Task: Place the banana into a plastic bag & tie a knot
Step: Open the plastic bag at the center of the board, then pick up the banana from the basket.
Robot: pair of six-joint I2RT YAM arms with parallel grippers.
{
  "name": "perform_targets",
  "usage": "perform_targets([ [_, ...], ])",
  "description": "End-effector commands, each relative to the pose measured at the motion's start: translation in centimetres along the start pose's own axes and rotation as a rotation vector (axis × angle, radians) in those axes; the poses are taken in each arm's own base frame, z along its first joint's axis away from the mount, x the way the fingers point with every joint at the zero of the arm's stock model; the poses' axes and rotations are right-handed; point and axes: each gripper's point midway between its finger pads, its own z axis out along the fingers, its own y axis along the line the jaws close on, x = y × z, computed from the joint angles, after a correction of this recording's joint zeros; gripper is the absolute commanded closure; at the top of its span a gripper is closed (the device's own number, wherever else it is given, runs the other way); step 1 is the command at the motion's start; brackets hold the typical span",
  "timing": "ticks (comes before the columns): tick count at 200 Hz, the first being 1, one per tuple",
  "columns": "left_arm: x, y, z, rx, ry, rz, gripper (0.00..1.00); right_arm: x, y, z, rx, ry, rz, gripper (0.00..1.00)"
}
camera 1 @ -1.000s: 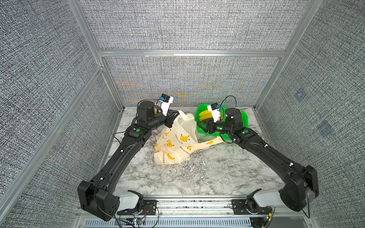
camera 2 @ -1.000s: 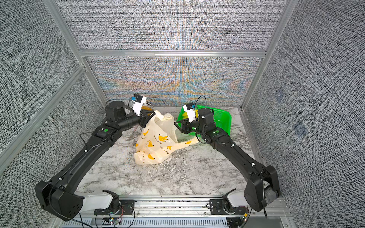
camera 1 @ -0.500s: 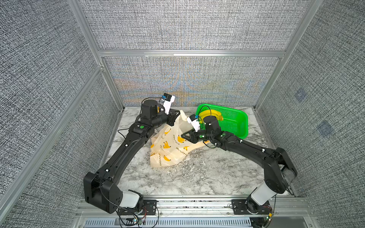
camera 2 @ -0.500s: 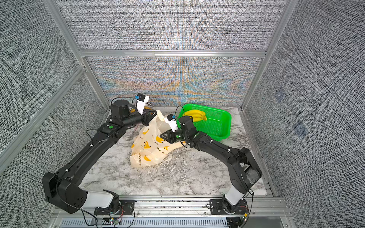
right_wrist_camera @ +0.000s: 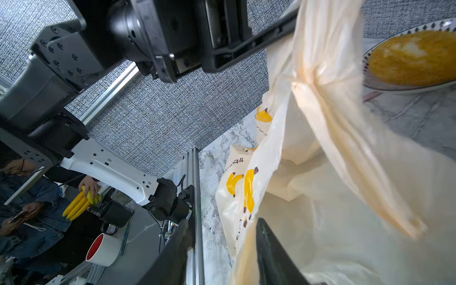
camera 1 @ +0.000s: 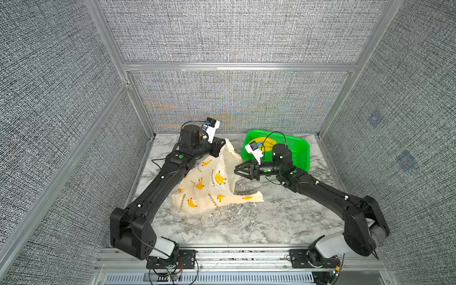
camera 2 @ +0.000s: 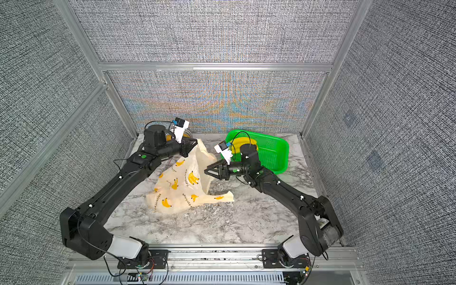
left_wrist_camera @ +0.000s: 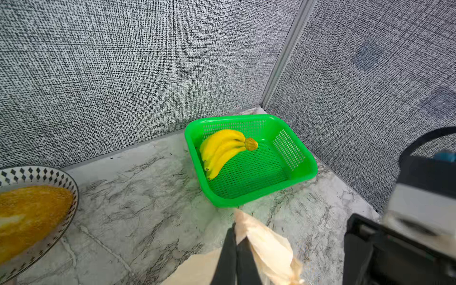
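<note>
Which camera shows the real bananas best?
The left wrist view: the banana bunch lies whole and unblocked in the green basket. In both top views the right arm covers part of the bunch. The right wrist view faces the plastic bag and misses the basket.

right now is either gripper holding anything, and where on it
The left gripper pinches the plastic bag by its top handle; the right gripper is open, holding nothing.

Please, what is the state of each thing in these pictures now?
left gripper: shut on plastic bag.
right gripper: open, close to the bag.
plastic bag: top held up, handles untied.
banana: lying in green basket, not bagged.
green basket: upright, holds banana.
plate: holds orange food.
</note>
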Motion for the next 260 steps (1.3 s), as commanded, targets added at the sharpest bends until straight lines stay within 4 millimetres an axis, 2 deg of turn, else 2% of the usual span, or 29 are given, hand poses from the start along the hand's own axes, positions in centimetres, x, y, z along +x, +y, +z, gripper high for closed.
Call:
perform_targets([
  [1,0.6,0.0,0.4,0.012,0.026,0.01,1.0,-2.5,-2.1,-2.9,0.092,-0.076,0.015,0.38],
  [14,1.2,0.1,0.6,0.018,0.041,0.003,1.0,-3.9,-5.1,-5.3,0.252,-0.13,0.036,0.3],
  [41,1.9,0.2,1.1,0.026,0.062,-0.011,1.0,-5.3,-12.9,-11.1,0.666,-0.228,0.085,0.26],
  [70,2.6,0.6,2.0,0.03,0.095,-0.037,1.0,-4.2,-21.4,-16.7,1.054,-0.225,0.139,0.26],
  [84,2.8,0.9,2.5,0.025,0.117,-0.05,1.0,-3.3,-25.1,-18.2,1.161,-0.17,0.167,0.26],
  [100,3.3,1.4,3.1,0.018,0.156,-0.071,1.0,-2.6,-28.2,-19.6,1.234,-0.103,0.195,0.27],
  [117,3.8,1.8,3.8,0.01,0.19,-0.097,1.0,-2.6,-30.3,-20.2,1.254,-0.069,0.191,0.26],
  [136,4.6,2.4,4.6,-0.002,0.232,-0.122,1.0,-3.0,-31.8,-19.8,1.238,-0.001,0.195,0.26],
  [166,6.2,3.6,5.9,-0.036,0.306,-0.158,1.0,-1.1,-34.5,-18.8,1.218,0.146,0.196,0.26],
  [193,6.9,3.8,6.7,-0.026,0.33,-0.181,1.0,0.0,-35.1,-18.4,1.202,0.186,0.178,0.27],
  [222,7.5,3.9,7.4,-0.022,0.347,-0.192,1.0,-0.1,-35.5,-18.3,1.207,0.184,0.164,0.29],
  [246,7.7,3.8,7.8,-0.016,0.357,-0.197,1.0,-0.4,-36.5,-18.7,1.246,0.171,0.159,0.35],
  [260,7.8,3.7,7.9,-0.017,0.361,-0.198,1.0,-0.3,-37.0,-18.3,1.244,0.183,0.158,0.38],
])
